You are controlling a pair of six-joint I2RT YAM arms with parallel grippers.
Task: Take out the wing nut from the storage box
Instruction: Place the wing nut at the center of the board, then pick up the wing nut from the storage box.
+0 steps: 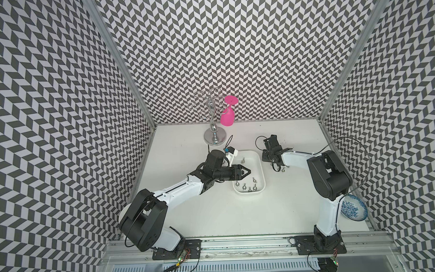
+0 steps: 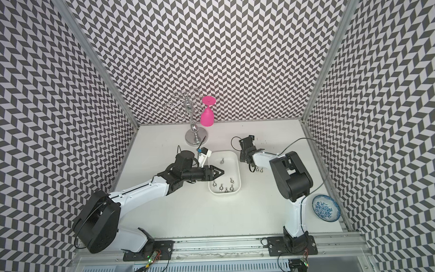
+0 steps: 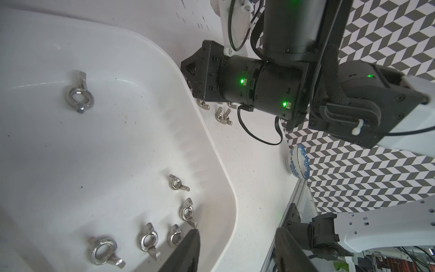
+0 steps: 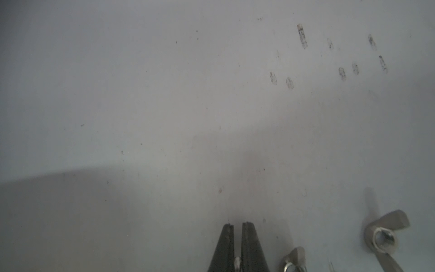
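White arm links (image 1: pixel 178 190), blk joints (image 1: pixel 142 219), blk cables (image 3: pixel 267 143)

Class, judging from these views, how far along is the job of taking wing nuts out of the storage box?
Done: at least two wing nuts lie on the table outside the storage box. In hand: the shut right gripper seems to pinch another wing nut; the left gripper hovers open over the box. Left: six nuts lie inside.
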